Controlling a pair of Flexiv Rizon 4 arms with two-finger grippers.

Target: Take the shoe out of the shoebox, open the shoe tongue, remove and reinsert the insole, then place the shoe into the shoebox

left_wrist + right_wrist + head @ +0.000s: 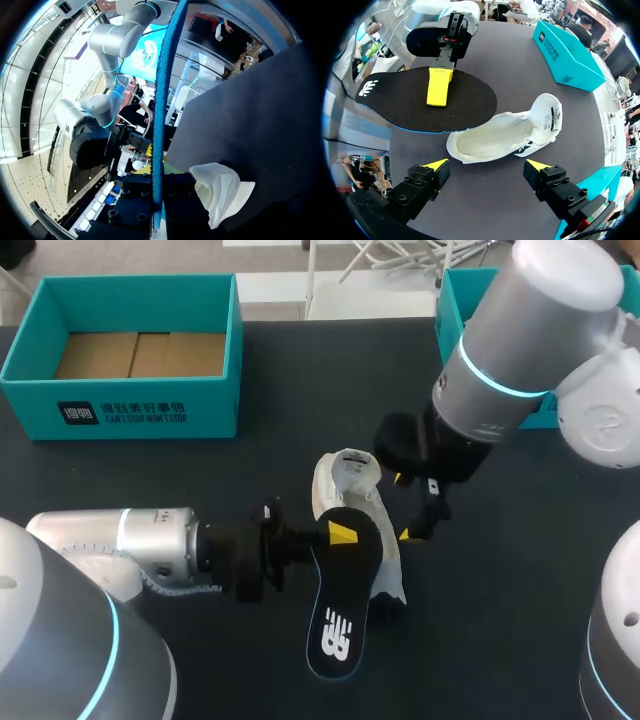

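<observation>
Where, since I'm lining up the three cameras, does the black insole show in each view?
Head view: the insole is mid-table, clamped by the left gripper and overlapping the white shoe.
Left wrist view: the insole is edge-on, a blue strip running out from the gripper, with the white shoe beside it.
Right wrist view: the insole is held up by the left gripper, partly in front of the white shoe, ahead of the open right gripper.
Shared landmark: the white shoe.

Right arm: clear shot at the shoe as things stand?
Probably yes: the right gripper is open over the shoe, nothing between them; the left gripper holds the insole beside it.
</observation>
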